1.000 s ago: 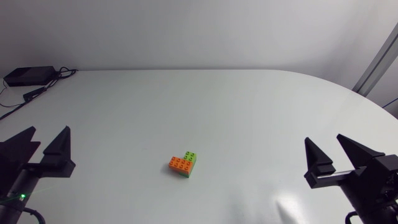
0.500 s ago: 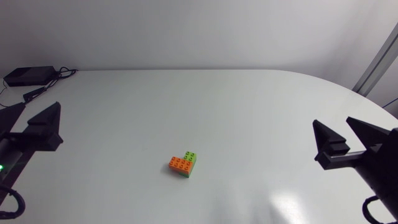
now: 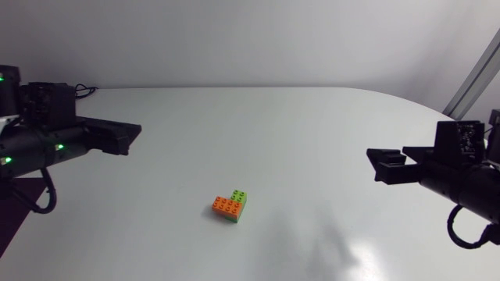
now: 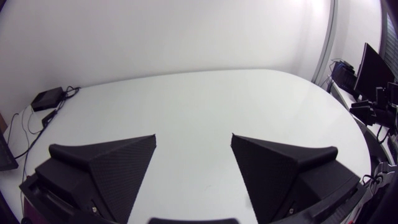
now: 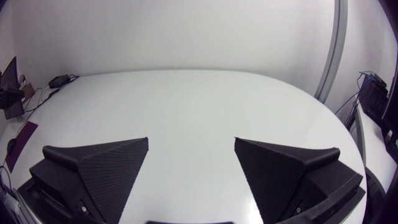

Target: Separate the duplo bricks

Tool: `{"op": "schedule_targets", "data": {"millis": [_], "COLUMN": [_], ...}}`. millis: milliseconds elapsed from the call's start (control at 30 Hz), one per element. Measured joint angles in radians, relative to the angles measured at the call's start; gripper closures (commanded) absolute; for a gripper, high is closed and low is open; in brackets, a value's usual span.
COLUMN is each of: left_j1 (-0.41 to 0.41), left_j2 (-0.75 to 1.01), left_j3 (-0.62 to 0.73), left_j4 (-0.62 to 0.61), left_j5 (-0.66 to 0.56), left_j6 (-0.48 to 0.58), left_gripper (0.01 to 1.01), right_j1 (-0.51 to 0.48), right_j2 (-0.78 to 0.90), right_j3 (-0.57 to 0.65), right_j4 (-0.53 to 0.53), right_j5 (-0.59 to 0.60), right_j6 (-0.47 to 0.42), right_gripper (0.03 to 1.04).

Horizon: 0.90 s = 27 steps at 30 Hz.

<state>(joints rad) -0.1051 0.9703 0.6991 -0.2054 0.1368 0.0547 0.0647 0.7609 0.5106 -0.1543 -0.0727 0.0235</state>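
Note:
Two joined duplo bricks lie near the table's middle front in the head view: an orange brick (image 3: 225,205) stuck against a green brick (image 3: 240,200). My left gripper (image 3: 126,136) hovers far to their left, pointing inward, and its fingers (image 4: 109,165) stand open with nothing between them. My right gripper (image 3: 384,165) hovers far to their right, also pointing inward, its fingers (image 5: 283,165) open and empty. Neither wrist view shows the bricks; each looks across bare white tabletop.
A black box (image 4: 46,98) with cables sits at the table's back left corner, also seen as the black box (image 5: 60,80) in the right wrist view. The table's curved edge (image 3: 437,113) runs at the back right.
Both arms have risen from the front corners and turned, so the grippers now point sideways toward the middle. The bricks have not moved.

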Motion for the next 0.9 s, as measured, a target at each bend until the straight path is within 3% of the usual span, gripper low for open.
{"op": "schedule_targets", "data": {"millis": [133,267,367,500,700,900], "left_j1": [-0.033,-0.108,-0.177,-0.255,-0.275,-0.275], "left_j2": [0.154,0.243,0.273,0.322,0.422,0.492], "left_j3": [0.038,0.080,0.097,0.106,0.105,0.105], "left_j4": [0.000,0.000,-0.018,-0.095,-0.122,-0.145], "left_j5": [0.032,0.044,0.044,0.093,0.198,0.266], "left_j6": [0.031,0.224,0.335,0.487,0.693,0.859], "left_gripper": [0.213,0.177,0.049,0.049,0.057,0.057], "right_j1": [-0.046,-0.091,-0.084,-0.035,-0.001,0.081], "right_j2": [0.100,0.134,0.134,0.125,0.129,0.185], "right_j3": [0.049,0.082,0.088,0.088,0.121,0.174], "right_j4": [-0.075,-0.120,-0.132,-0.164,-0.208,-0.294], "right_j5": [-0.121,-0.188,-0.202,-0.212,-0.293,-0.267], "right_j6": [0.012,0.019,0.019,0.019,0.019,-0.031], "right_gripper": [0.06,0.06,0.06,0.06,0.06,0.06]}}
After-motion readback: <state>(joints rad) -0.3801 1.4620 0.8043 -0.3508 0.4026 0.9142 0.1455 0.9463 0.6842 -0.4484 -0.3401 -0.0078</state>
